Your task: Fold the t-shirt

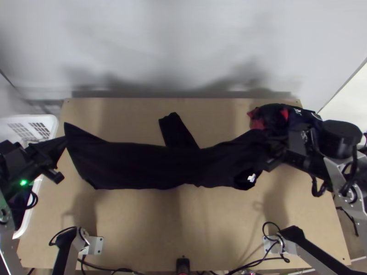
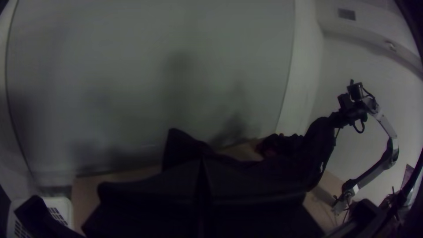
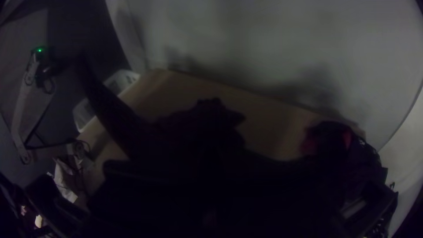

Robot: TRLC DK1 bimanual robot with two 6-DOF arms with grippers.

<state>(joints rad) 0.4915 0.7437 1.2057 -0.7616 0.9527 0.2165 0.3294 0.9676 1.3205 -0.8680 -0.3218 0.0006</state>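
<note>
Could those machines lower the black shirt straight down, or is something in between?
Nothing visible stands between the black shirt and the middle of the table. Dark and red clothes lie near its right end, at the far right corner.

the t-shirt [image 1: 133,165] spans over the table [image 1: 183,229]; a cloth heap [image 1: 271,113] lies behind its right end, a basket [image 1: 54,123] at the table's left edge.
</note>
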